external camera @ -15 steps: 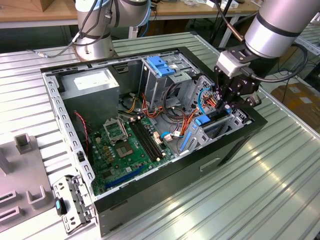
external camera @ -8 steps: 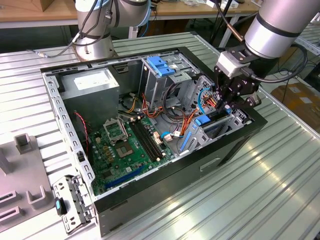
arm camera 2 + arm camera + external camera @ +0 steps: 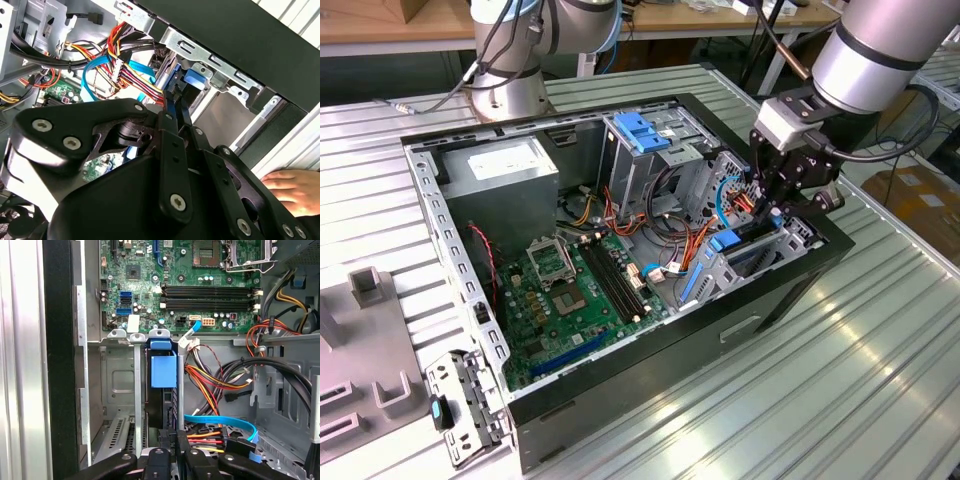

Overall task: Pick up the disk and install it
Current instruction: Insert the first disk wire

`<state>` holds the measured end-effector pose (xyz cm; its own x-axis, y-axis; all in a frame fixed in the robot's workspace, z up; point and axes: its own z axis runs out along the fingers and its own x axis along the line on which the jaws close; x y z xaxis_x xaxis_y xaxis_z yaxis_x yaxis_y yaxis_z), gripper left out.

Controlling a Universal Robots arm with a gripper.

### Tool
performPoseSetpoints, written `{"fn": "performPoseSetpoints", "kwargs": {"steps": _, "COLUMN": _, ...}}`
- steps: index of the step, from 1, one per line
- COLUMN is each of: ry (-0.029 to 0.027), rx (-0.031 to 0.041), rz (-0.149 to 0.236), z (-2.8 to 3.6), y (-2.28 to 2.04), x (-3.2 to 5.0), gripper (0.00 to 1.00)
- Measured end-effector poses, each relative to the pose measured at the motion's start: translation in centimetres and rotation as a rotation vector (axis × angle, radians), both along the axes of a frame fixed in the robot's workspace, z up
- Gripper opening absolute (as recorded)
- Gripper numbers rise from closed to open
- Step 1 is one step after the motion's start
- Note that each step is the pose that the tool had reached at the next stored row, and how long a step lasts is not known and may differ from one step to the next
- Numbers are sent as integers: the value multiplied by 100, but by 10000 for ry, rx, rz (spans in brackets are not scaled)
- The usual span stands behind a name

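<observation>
- Ribbed metal table (image 3: 840,380) catches bright glare
- Wooden bench (image 3: 390,25) stands behind it
- Cardboard box (image 3: 910,195) sits at the exterior view's right

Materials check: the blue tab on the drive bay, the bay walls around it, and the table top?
Blue tab: looks like moulded plastic, an even matte blue with no glint. Bay walls: apparently bare sheet metal, dull grey with stamped holes and folded edges. Table top: probably aluminium, silvery ribbed slats with bright streaks of reflected light.
</observation>
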<state>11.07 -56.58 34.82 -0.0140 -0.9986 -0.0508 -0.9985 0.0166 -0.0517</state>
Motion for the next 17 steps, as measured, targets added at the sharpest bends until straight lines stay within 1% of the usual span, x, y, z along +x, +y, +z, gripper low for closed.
{"fn": "performPoseSetpoints", "kwargs": {"steps": 5, "ry": 0, "rx": -1, "rz": -13, "z": -3, "y": 0, "x": 0, "gripper": 17}}
{"fn": "performPoseSetpoints", "kwargs": {"steps": 9, "ry": 0, "rx": 16, "rz": -13, "z": -20, "y": 0, "x": 0, "gripper": 17}}
{"fn": "performPoseSetpoints", "kwargs": {"steps": 11, "ry": 0, "rx": 62, "rz": -13, "z": -28, "y": -1, "x": 0, "gripper": 17}}
{"fn": "performPoseSetpoints", "kwargs": {"steps": 16, "ry": 0, "rx": 129, "rz": -13, "z": -48, "y": -7, "x": 0, "gripper": 17}}
{"fn": "performPoseSetpoints", "kwargs": {"steps": 17, "ry": 0, "rx": 131, "rz": -13, "z": -55, "y": -11, "x": 0, "gripper": 17}}
